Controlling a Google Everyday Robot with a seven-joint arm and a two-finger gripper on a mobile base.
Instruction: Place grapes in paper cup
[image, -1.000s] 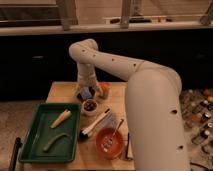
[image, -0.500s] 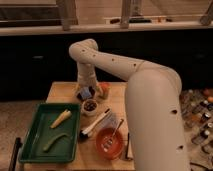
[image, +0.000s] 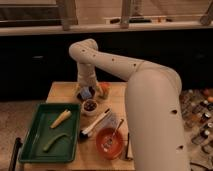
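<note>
Camera view: a light wooden counter (image: 62, 95) stands mid-frame before dark cabinet fronts (image: 35, 65), with a pale ledge (image: 30, 30) running across the top. The white arm's gripper (image: 86, 93) hangs near the counter's far edge, high up behind a short white paper cup (image: 90, 112); whether it is open or closed cannot be told. The dark purple-brown grapes (image: 90, 105) lie inside that cup. A green plastic tray (image: 37, 137) fills the lower left, and a red-orange round bowl (image: 100, 145) sits at lower centre.

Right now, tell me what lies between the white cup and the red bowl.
Camera view: a pale-handled tool lies slantwise between cup and bowl. The gripper hangs high up behind the cup, which holds the grapes.
</note>
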